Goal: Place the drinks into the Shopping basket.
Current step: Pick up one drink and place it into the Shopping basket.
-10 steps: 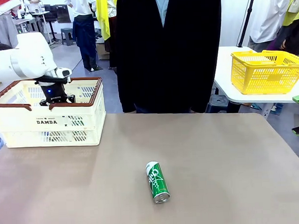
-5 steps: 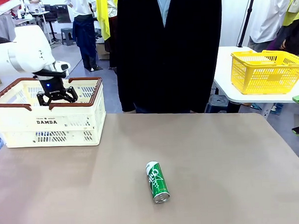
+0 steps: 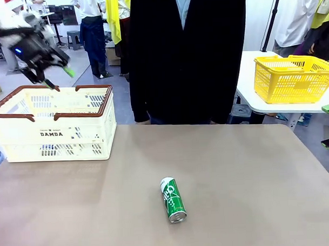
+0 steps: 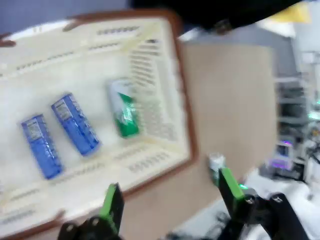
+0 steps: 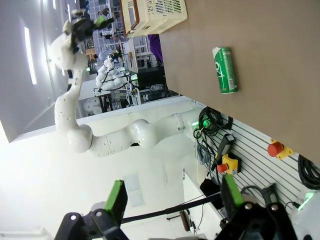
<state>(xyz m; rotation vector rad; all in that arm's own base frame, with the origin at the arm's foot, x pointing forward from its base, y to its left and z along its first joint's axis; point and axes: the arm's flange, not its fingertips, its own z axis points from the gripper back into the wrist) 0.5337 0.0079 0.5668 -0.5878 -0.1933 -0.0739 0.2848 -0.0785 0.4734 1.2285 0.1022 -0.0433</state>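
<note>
Front view: left gripper [image 3: 54, 78] blurred in the upper left of the frame, raised above the far rim of the Shopping basket [image 3: 52, 139], green pads spread wide, nothing between them. Cream-white crate with brown rim and black "DAMDA" lettering sitting at the left side of the table [image 3: 253, 184]. One green can [image 3: 173, 200] lying on its side low in the centre of the frame, silver end toward the camera, well apart from the crate. Person in dark clothing [image 3: 186, 57] standing at the far edge, upper centre. Yellow mesh basket [image 3: 293, 78] on a separate white table at the upper right.

Left wrist view: blurred. Own gripper [image 4: 170, 200] at the bottom edge, jaws wide and empty. Crate interior [image 4: 155, 95] filling the upper left of the frame; inside it, two blue cans [image 4: 57, 135] lying side by side at the left, and another green can [image 4: 124, 108] lying to their right, near the slotted wall. Tan tabletop on the right half of the frame.

Right wrist view: rolled sideways. Right gripper [image 5: 172, 196] rising from the bottom edge, fingers spread wide, holding nothing. Green can [image 5: 224, 70] lying on the tan surface in the upper right of the frame. Crate corner [image 5: 159, 14] at the top centre. Left arm's white links [image 5: 75, 120] running up the left side, its gripper at the upper left.
</note>
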